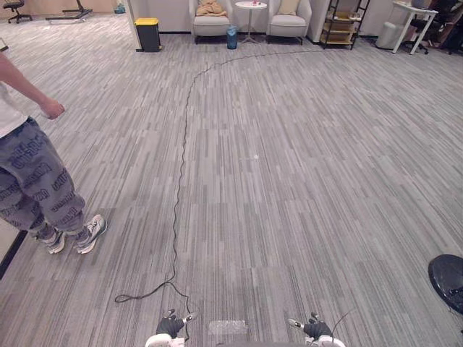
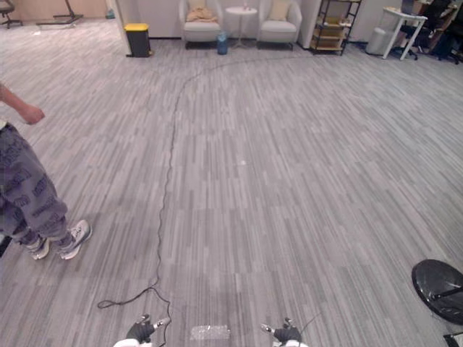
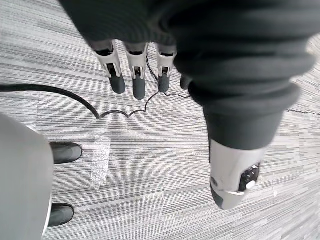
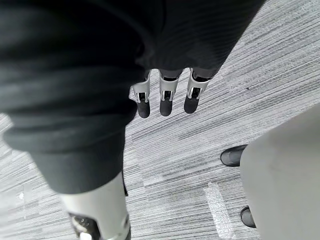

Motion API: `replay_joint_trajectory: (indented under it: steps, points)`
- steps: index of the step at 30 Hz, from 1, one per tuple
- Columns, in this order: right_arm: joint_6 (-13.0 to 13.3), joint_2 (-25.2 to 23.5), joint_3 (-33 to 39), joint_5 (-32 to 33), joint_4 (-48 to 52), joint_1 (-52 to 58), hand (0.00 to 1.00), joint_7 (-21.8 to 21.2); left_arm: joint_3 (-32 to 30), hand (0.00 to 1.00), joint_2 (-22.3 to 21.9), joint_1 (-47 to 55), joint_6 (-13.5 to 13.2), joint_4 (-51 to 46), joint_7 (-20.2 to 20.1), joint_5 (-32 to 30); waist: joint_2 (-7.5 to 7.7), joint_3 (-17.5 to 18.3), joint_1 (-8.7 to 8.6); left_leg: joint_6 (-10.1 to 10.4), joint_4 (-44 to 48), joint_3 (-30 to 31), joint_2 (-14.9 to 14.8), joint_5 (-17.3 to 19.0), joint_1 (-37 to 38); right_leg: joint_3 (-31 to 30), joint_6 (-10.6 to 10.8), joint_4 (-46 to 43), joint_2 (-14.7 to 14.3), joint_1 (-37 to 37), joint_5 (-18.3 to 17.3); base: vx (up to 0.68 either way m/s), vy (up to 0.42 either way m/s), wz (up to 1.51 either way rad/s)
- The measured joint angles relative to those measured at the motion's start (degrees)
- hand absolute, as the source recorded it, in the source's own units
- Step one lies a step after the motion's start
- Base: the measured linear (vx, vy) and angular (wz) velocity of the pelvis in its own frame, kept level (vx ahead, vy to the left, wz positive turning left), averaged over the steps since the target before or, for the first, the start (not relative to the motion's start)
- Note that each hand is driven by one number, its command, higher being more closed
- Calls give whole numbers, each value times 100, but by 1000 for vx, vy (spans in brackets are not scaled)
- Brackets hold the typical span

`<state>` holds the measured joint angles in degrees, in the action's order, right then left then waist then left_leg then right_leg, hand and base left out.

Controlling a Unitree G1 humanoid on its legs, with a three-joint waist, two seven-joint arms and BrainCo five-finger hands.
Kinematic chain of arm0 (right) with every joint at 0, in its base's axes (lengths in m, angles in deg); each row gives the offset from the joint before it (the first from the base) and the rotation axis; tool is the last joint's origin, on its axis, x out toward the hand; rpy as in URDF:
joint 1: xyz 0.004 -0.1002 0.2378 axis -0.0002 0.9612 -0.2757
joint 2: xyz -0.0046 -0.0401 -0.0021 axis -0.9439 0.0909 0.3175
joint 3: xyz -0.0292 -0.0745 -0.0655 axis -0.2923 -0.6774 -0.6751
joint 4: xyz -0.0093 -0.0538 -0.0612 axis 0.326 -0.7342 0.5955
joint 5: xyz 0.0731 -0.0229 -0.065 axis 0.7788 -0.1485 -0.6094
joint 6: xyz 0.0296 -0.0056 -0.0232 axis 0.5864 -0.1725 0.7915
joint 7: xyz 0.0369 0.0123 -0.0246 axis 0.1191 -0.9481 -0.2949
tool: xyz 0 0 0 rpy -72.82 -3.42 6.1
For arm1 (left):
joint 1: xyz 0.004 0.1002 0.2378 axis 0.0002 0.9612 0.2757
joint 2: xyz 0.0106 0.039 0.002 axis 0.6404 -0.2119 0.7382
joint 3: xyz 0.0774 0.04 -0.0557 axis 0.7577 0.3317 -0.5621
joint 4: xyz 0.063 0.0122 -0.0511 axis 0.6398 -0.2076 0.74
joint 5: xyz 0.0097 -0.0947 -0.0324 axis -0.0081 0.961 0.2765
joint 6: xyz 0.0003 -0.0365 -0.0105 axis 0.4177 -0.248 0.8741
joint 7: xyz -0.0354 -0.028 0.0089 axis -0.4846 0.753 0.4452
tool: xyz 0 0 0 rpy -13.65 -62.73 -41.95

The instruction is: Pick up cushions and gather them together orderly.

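Brightly and evenly lit from overhead, softly and flatly across the whole stretch of grey carpet [image 1: 304,181]. Just a faint, soft shadow beneath the shoes [image 1: 90,233] of the person [image 1: 29,173] on the left, and a dull sheen across the black disc [image 1: 447,280] on the right.

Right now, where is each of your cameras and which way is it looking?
Left eye view: on the head, facing down over the floor to far armchairs; a person stands left; left hand and right hand at the bottom edge.
Right eye view: beside it, same scene.
Left wrist view: on the left wrist, facing down past its straight fingers.
Right wrist view: the same on the right wrist.
All four share the tape patch.
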<state>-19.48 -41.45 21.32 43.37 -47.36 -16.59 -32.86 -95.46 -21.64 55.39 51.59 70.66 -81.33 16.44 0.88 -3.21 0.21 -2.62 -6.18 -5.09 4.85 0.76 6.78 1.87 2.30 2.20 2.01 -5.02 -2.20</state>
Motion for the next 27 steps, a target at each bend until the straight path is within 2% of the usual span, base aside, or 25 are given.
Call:
replay_joint_trajectory:
  steps: [5,6,7,8,9,10,11,12,13,15,17,18,19,21,23,24,25,26,27]
  points:
    - [-32,-20,179,145,2,26,0,0,-212,0,-23,-7,24,-16,-28,146,-8,-93,-3,42,165,33,-35,143,-87,48,-63,-223,-18,77,-157,42,-33,4]
    - [-30,-55,277,152,8,-23,0,4,-410,0,-46,-25,26,-46,-82,239,37,-222,0,71,708,-36,-67,454,-313,32,-91,-502,-8,136,-328,38,-49,-5]
    - [-27,-61,283,160,14,-39,0,6,-489,0,-66,-26,24,-93,-86,268,26,-277,2,83,1005,-73,-90,615,-417,19,-103,-611,-10,159,-401,17,-57,-14]
    - [-22,-57,285,187,59,-33,0,10,-649,0,-137,-15,30,-199,-90,334,2,-309,23,113,1815,-124,-214,1038,-784,-8,-176,-893,-66,292,-625,18,-53,-15]
    - [-24,-59,284,195,91,-27,0,11,-691,0,-165,0,35,-241,-88,343,-24,-320,27,112,2061,-160,-272,1165,-888,-27,-197,-985,-95,332,-710,70,-66,-14]
    - [-23,-109,290,208,305,31,0,23,-819,0,-188,8,46,-370,-93,375,-45,-395,38,240,2786,-308,-406,1411,-1172,-27,-242,-1254,-123,409,-928,96,-48,-1]
    - [-26,-139,287,213,433,50,0,31,-869,0,-187,3,49,-447,-96,389,-8,-460,39,261,3294,-430,-442,1421,-1386,-57,-284,-1329,-93,397,-1015,158,-50,2]
    - [-28,-142,286,248,474,70,0,36,-954,0,-225,14,38,-546,-89,458,29,-505,69,171,3954,-652,-629,1629,-1766,-58,-334,-1396,-78,388,-1114,178,-8,2]
    - [-40,-109,287,251,471,69,0,41,-1016,0,-263,6,26,-570,-85,514,-25,-514,115,192,4119,-730,-798,1751,-1967,-58,-330,-1400,-71,325,-1188,193,16,-1]
    - [-45,-90,290,250,472,63,0,52,-1016,0,-293,11,6,-642,-88,556,-48,-519,154,251,4021,-795,-945,1737,-2250,-63,-267,-1385,37,209,-1320,227,112,-2]
    - [-44,-78,278,249,470,53,0,65,-1013,0,-338,12,-40,-702,-95,556,-44,-515,261,337,3189,-757,-908,1264,-2533,-150,-65,-1324,323,46,-1541,328,202,-10]
    - [-45,-79,265,248,467,46,0,72,-1010,0,-360,11,-47,-734,-95,557,-33,-509,327,379,3000,-785,-855,756,-2581,-225,18,-1232,454,-51,-1604,426,303,-25]
    - [-43,-122,258,246,456,2,0,75,-1009,0,-351,23,-56,-745,-90,558,21,-384,370,216,2932,-967,-662,766,-2509,-295,36,-1043,679,-99,-1645,457,292,-28]
    - [-40,-286,265,243,442,-118,0,43,-1032,0,-354,16,-69,-710,-87,587,30,-368,349,20,3148,-1102,-667,946,-2562,-420,-114,-1063,665,-153,-1373,581,269,-24]
    - [-43,-460,268,221,466,-167,0,13,-1074,0,-340,6,-60,-731,-94,613,71,-354,410,-65,3336,-1231,-705,1009,-2491,-441,-72,-1245,708,-161,-1076,491,208,-18]
    - [-43,-523,269,186,478,-155,0,-8,-1073,0,-339,7,-50,-747,-92,615,100,-335,471,-127,3294,-1322,-697,1046,-2289,-519,44,-1517,717,-141,-894,414,177,-30]
    - [-38,-537,272,177,535,-110,0,-26,-998,0,-336,21,-38,-740,-92,597,121,-307,498,-195,3095,-1312,-625,1246,-1939,-576,233,-2254,721,58,-780,395,156,-34]
    - [-38,-534,273,171,599,-67,0,-30,-954,0,-335,32,-36,-734,-92,593,114,-288,505,-150,2971,-1308,-605,1368,-1788,-602,256,-2682,710,181,-772,375,133,-30]
    - [-17,-541,272,171,716,8,0,-34,-797,0,-255,34,-30,-703,-97,535,159,-291,500,-69,2661,-1311,-484,1601,-1405,-658,610,-4047,748,765,-564,339,93,-7]
